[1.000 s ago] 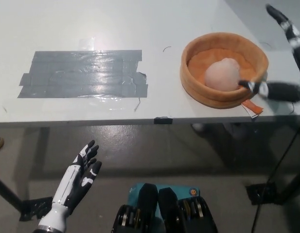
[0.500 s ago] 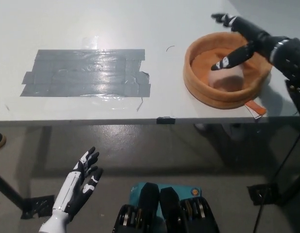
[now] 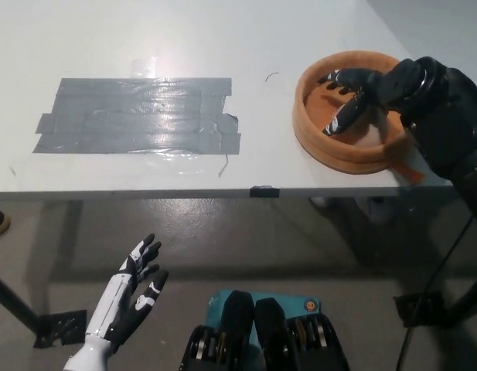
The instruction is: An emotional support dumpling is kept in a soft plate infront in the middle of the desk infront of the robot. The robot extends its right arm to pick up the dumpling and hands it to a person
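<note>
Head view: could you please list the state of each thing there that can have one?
Right hand: over the plate, fingers spread, holding nothing visible.
Left hand: open, resting below the desk edge.
Dumpling: in the plate, mostly hidden under the right hand, not lifted.
Soft plate: flat on the desk, near the front edge.
Grey tape patch: stuck flat on the desk.

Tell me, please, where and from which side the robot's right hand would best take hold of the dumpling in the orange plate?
Probably from above, fingers wrapping the dumpling around its rounded sides. The soft orange plate has a raised rim all round, which blocks a sideways approach. The right hand is over the plate with fingers spread, hiding most of the dumpling, so contact cannot be judged. The left hand rests open below the desk edge.
</note>
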Robot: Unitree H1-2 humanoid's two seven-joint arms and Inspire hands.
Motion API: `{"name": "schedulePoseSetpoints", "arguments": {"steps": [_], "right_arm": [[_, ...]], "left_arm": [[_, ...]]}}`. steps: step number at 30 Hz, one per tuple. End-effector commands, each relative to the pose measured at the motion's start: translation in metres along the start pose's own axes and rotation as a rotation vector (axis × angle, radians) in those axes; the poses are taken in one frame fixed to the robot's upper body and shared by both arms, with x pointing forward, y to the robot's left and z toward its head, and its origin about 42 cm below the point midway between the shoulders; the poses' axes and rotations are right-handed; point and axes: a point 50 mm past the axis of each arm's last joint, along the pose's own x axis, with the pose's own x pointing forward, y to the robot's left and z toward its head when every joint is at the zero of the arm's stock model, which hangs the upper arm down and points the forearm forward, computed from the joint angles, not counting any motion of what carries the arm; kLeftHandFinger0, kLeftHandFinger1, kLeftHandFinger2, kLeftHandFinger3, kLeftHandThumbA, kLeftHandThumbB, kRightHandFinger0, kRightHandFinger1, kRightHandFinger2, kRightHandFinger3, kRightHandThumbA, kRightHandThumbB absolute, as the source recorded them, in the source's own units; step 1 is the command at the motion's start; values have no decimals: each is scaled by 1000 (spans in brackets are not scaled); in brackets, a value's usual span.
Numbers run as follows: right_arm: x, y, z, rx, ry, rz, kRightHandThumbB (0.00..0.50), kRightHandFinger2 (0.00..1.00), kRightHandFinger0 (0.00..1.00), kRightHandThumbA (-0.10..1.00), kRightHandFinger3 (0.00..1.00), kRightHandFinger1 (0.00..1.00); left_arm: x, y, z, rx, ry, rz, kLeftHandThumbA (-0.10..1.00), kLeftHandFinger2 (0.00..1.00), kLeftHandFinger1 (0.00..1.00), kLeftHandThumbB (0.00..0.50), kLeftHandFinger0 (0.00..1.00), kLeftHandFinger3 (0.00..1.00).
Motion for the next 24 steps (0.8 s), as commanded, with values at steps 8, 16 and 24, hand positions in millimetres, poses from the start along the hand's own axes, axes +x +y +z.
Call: {"name": "schedulePoseSetpoints", "arguments": {"steps": [8,16,24], "right_arm": [[-16,-33,7,-165,42,18,433,1000,1000,976,1000,1000],[-21,-43,7,-221,78,1,414,1000,1000,1000,1000,1000],[-22,-43,3,-258,91,42,436,1000,1000,1000,1000,1000]], "left_arm": [[7,2,14,3,-73,-10,788,1000,1000,316,955,1000],[8,3,14,14,-77,-12,789,1000,1000,312,948,1000],[11,3,14,12,-80,-11,792,1000,1000,324,946,1000]]}}
